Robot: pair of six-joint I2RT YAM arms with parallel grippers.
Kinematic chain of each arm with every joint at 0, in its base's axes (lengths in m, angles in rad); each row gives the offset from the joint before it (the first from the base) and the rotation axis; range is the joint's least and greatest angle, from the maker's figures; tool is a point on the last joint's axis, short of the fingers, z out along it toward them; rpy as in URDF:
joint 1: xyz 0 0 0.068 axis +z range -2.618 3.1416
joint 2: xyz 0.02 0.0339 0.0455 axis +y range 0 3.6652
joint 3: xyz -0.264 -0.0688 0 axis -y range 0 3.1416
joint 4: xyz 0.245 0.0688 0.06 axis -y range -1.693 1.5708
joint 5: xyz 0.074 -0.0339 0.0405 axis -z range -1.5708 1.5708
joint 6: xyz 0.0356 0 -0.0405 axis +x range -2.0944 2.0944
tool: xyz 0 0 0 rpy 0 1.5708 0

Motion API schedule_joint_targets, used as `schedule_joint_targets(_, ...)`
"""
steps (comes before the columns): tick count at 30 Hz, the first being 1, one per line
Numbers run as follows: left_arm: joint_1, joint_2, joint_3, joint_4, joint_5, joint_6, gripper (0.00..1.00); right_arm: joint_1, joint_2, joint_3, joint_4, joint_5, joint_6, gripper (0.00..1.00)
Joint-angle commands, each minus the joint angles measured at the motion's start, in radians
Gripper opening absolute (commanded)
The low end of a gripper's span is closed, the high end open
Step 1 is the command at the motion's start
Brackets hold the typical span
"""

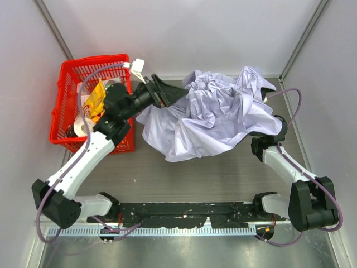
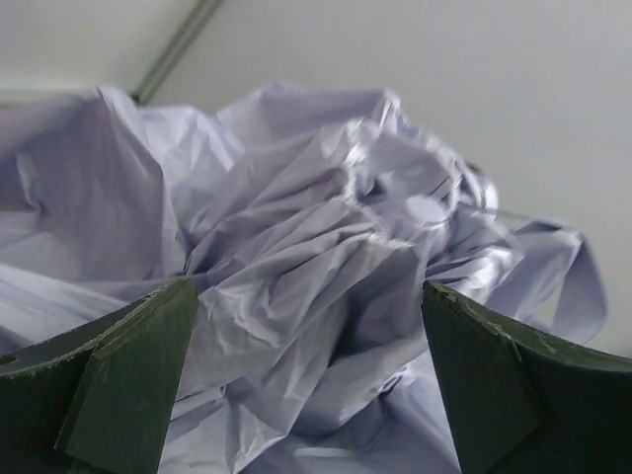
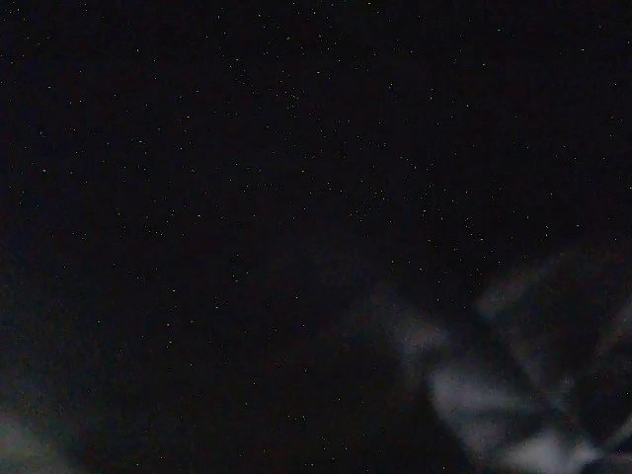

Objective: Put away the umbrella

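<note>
umbrella [image 1: 212,114] crumpled, basket [image 1: 60,111] top cam only

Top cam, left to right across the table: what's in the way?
basket → left gripper, jaws open → umbrella → right arm, its gripper hidden under the fabric.

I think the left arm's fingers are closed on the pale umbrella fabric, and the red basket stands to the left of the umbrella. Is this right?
Not quite. The left fingers are wide open, not closed, as the left wrist view shows, with the umbrella fabric seen between them. The red basket does stand to its left.
</note>
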Motion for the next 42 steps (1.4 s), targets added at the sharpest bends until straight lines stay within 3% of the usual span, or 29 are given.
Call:
schedule_joint_targets(1,-0.008,-0.011,-0.048,0.304,0.216,-0.002,1.0,-0.003,-0.038,0.041,0.143,0.007,0.003,0.0)
schedule_joint_targets(6,-0.129,-0.019,-0.038,0.214,0.081,0.21,1.0,0.001,-0.044,0.045,0.124,0.01,-0.009,0.01)
schedule_joint_targets(13,-0.153,0.023,-0.071,0.402,0.163,0.143,1.0,0.003,-0.029,0.042,0.12,0.026,-0.008,0.0)
schedule_joint_targets(21,-0.218,0.105,0.042,0.251,-0.081,0.222,1.0,0.027,-0.062,0.047,0.074,0.033,-0.033,0.0)
schedule_joint_targets(25,-0.255,0.141,0.077,0.229,-0.184,0.258,1.0,0.063,-0.105,0.071,-0.142,0.039,-0.207,0.01)
schedule_joint_targets(31,-0.26,0.201,0.136,0.238,-0.126,0.221,0.98,0.161,-0.181,0.169,-0.681,0.113,-0.598,0.01)
schedule_joint_targets(32,-0.258,0.204,0.134,0.249,-0.117,0.212,0.93,0.166,-0.182,0.183,-0.73,0.116,-0.629,0.0)
schedule_joint_targets(36,-0.257,0.192,0.096,0.35,-0.091,0.169,0.59,0.178,-0.182,0.179,-0.75,0.107,-0.64,0.01)
schedule_joint_targets(39,-0.257,0.175,0.093,0.366,-0.094,0.184,0.12,0.184,-0.188,0.171,-0.791,0.143,-0.635,0.0)
schedule_joint_targets(40,-0.255,0.167,0.091,0.363,-0.1,0.205,0.05,0.184,-0.197,0.165,-0.807,0.179,-0.597,0.01)
schedule_joint_targets(42,-0.254,0.138,0.067,0.378,-0.151,0.236,0.0,0.184,-0.225,0.144,-0.879,0.425,-0.499,0.2)
